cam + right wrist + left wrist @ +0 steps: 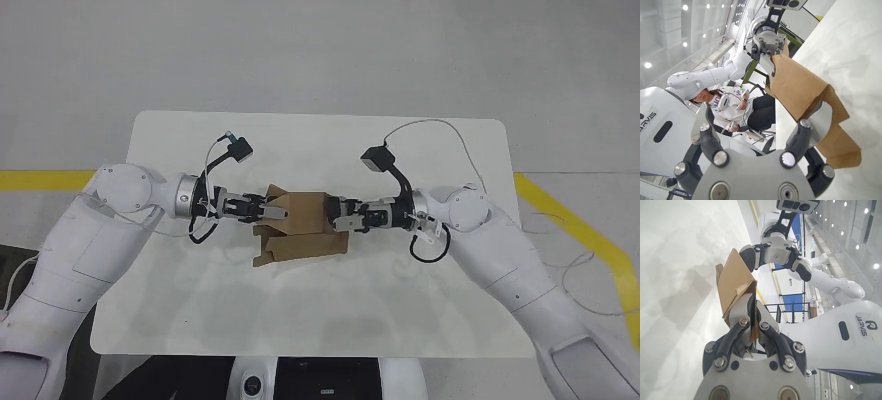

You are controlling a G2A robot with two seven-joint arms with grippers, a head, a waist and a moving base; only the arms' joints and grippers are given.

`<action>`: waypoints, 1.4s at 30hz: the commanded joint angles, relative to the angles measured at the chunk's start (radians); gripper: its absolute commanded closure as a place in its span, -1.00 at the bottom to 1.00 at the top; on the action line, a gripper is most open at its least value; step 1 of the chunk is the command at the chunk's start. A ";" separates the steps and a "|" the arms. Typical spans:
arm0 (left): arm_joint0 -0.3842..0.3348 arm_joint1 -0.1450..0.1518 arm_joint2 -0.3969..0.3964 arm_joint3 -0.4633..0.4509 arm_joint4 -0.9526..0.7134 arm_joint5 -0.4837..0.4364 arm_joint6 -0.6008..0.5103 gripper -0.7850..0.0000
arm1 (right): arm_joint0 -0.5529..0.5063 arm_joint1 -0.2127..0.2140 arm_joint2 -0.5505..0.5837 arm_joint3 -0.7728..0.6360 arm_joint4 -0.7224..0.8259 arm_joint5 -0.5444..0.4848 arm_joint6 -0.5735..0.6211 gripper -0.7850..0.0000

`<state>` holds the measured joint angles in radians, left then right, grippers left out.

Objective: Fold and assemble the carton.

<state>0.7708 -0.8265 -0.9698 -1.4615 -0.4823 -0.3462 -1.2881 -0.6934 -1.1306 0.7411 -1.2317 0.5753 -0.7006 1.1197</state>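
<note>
Found carton near centre of desk, partly opened, flaps splayed. Held at its 9 o'clock by left pincer, clamped tight on a flap edge. Met at its 3 o'clock by right pincer, spread apart, one finger laid against a side panel, nothing gripped. Judged step: squaring the sleeve. Best done with left clamp firm as anchor, panel pushed slowly along its score, to avoid buckling board or tearing flap. Plain brown corrugated board, matte, stiff, creased at scored lines, fluted at raw edge
</note>
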 commanded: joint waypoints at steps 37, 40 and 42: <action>0.027 -0.017 -0.045 0.006 0.004 0.020 -0.010 1.00 | 0.106 -0.021 -0.163 0.104 0.156 0.001 0.001 0.18; 0.026 -0.019 -0.046 0.005 0.007 0.022 -0.012 1.00 | 0.118 -0.029 -0.179 0.119 0.153 0.002 0.002 0.24; 0.026 -0.020 -0.047 0.004 0.008 0.022 -0.013 1.00 | 0.125 -0.033 -0.189 0.127 0.152 0.001 0.001 0.29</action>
<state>0.7968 -0.8461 -1.0164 -1.4568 -0.4745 -0.3243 -1.3007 -0.5712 -1.1621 0.5564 -1.1077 0.7274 -0.6987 1.1217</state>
